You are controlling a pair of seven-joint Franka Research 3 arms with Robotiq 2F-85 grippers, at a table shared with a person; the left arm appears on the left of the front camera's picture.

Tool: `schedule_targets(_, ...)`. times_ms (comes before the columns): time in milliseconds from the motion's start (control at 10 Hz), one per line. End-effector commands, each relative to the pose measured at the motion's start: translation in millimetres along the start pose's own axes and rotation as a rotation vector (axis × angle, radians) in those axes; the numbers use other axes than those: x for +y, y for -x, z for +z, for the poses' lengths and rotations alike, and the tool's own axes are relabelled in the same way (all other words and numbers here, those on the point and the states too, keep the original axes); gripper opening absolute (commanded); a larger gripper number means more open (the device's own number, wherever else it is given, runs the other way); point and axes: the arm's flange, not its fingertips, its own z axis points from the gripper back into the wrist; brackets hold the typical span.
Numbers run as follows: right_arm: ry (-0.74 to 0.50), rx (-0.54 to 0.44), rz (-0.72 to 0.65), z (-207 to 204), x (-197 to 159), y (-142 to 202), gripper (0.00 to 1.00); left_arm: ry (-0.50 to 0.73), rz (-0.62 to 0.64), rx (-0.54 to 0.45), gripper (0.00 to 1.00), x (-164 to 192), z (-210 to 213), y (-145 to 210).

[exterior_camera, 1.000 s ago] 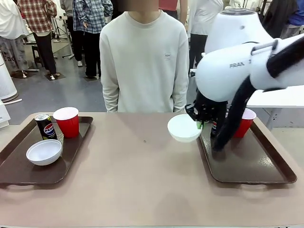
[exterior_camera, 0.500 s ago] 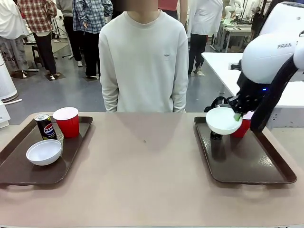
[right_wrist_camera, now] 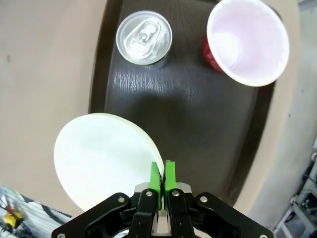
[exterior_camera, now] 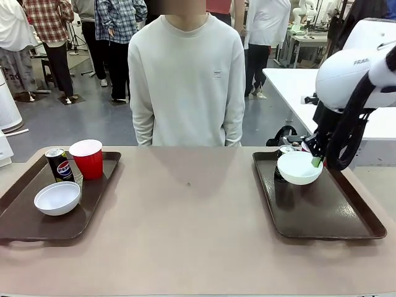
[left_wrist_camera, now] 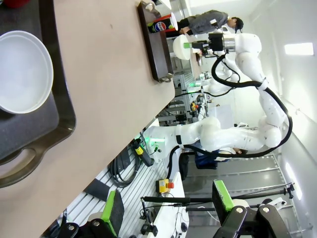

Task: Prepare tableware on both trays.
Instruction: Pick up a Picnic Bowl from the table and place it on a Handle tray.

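Right gripper (exterior_camera: 317, 161) with jaws clenched on the rim of a white bowl (exterior_camera: 299, 167), carrying it above the far part of the right tray (exterior_camera: 322, 230). The rim pinch, seen from above in the right wrist view (right_wrist_camera: 161, 178), keeps the bowl mouth-up and leaves its underside free for setting down. On this tray a Pepsi can (right_wrist_camera: 144, 37) stands near the far inner corner and a red cup (right_wrist_camera: 246, 40) beside it toward the far outer corner; the tray's near half lies bare, judged the natural landing room, well inside the raised rim. Left tray (exterior_camera: 25, 230), at the worktop's left edge: can (exterior_camera: 59, 164) and cup (exterior_camera: 87, 158) along its far edge, second bowl (exterior_camera: 57, 198) nearer the middle, a set that looks complete. Left gripper (left_wrist_camera: 164, 203) hangs off the worktop with jaws released, grasping nothing. The worktop (exterior_camera: 185, 210) between the trays is open; a person (exterior_camera: 187, 80) stands at its far edge, hands out of sight.
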Motion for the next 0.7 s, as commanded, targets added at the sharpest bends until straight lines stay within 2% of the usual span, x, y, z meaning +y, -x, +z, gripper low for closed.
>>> schedule_targets(0,-0.018,0.004,0.021,-23.5,-4.9,-23.7,0.00,0.016,-0.012,-0.010,0.95,-1.8,1.2,0.0)
schedule_targets(300,-0.027,-0.010,-0.014,-68.9,-7.1,-38.7,0.00,0.016,-0.012,-0.010,0.95,-1.8,1.2,0.0)
schedule_targets(600,-0.044,-0.002,-0.037,-83.5,-10.9,-41.5,0.00,0.016,-0.012,-0.010,0.95,-1.8,1.2,0.0)
